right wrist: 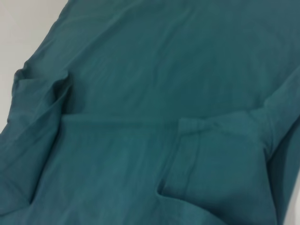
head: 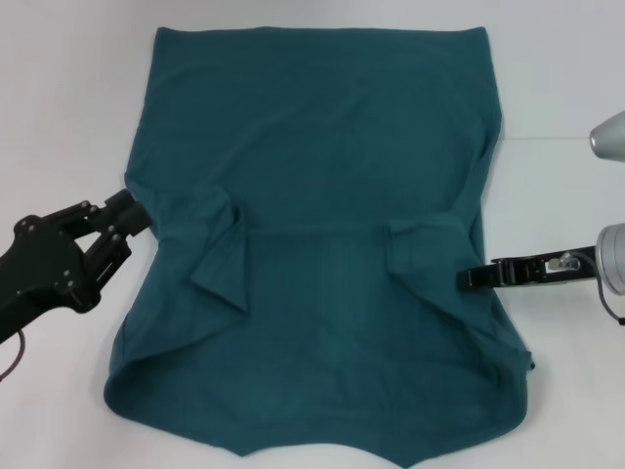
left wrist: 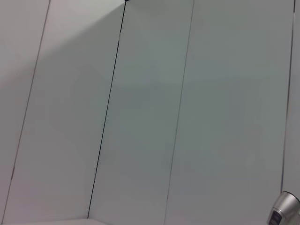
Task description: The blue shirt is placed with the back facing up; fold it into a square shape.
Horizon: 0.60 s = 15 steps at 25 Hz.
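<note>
The left gripper (head: 146, 217) touches the blue shirt (head: 312, 176) at its nine o'clock edge; the right gripper (head: 471, 278) meets the four o'clock edge. Whether either pair of fingers is apart or clamped on cloth I cannot tell. The shirt lies spread on the white table (head: 59, 98), both sleeves apparently folded inward; the lengthwise folds remain. Its six o'clock end is just in view.

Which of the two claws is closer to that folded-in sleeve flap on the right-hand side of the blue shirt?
Right. The right gripper sits at the blue shirt edge, just beside the right sleeve flap. The left gripper is at the opposite edge.
</note>
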{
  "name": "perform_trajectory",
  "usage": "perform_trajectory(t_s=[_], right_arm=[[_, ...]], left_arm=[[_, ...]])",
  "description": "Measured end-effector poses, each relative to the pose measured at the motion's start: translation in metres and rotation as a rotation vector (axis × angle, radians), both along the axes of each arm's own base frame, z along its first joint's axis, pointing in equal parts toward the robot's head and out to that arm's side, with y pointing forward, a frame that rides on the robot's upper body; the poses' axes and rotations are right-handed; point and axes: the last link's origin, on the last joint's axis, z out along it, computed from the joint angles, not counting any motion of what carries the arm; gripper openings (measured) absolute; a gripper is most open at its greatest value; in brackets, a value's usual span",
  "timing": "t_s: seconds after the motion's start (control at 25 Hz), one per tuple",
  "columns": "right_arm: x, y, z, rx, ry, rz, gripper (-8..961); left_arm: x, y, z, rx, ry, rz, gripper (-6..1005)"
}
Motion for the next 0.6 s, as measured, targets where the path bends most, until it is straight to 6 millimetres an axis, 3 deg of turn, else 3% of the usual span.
perform_trajectory(t_s=[0.08, 0.32, 0.52, 0.6], right_arm=[[-0.002, 0.0, -0.002, -0.012, -0.002, 0.007, 603], [-0.013, 0.0, -0.013, -0.068, -0.004, 0.063, 398], [-0.034, 0.005, -0.023, -0.122, 0.038, 0.138, 202], [-0.042, 0.007, -0.027, -0.139, 0.047, 0.161, 189]], left_arm=[[0.0, -0.001, 0.0, 0.0, 0.0, 0.002, 186], [0.0, -0.002, -0.001, -0.003, -0.005, -0.002, 186], [-0.001, -0.003, -0.002, -0.007, -0.011, 0.0, 186], [-0.001, -0.004, -0.002, -0.008, -0.012, 0.001, 186]])
